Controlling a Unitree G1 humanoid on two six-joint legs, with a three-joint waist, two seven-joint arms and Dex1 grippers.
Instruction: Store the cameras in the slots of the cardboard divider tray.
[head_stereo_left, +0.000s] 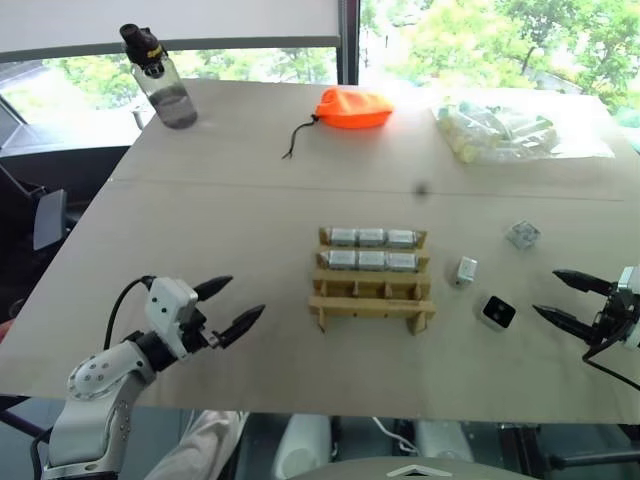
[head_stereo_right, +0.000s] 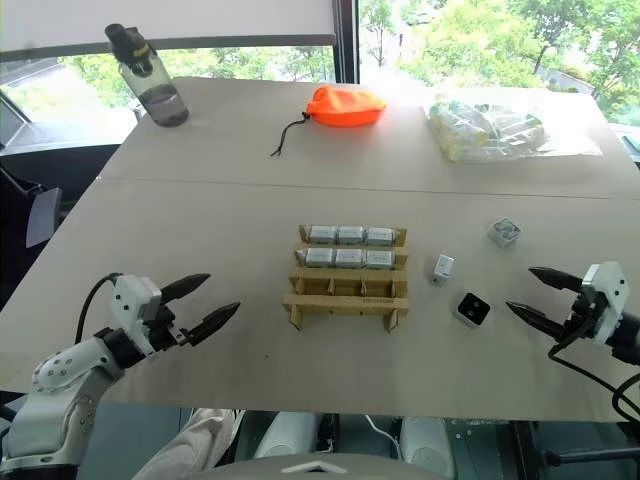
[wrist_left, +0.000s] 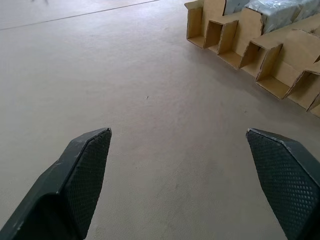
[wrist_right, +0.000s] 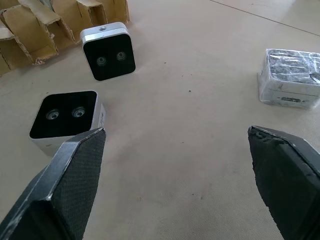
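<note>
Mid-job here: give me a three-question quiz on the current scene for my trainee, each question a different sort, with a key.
1. How many cameras lie loose on the table, outside the tray?
2. True or false: the right gripper is shut on a camera.
3. Which rows of the tray hold cameras? A) the two nearest the robot B) the two farthest from it C) all four

Key
1. Three: the black-faced camera, the upright camera and the wrapped camera.
2. False: it is open and holds nothing, as is the left gripper.
3. B: the stored cameras fill the two far rows, three in each.
</note>
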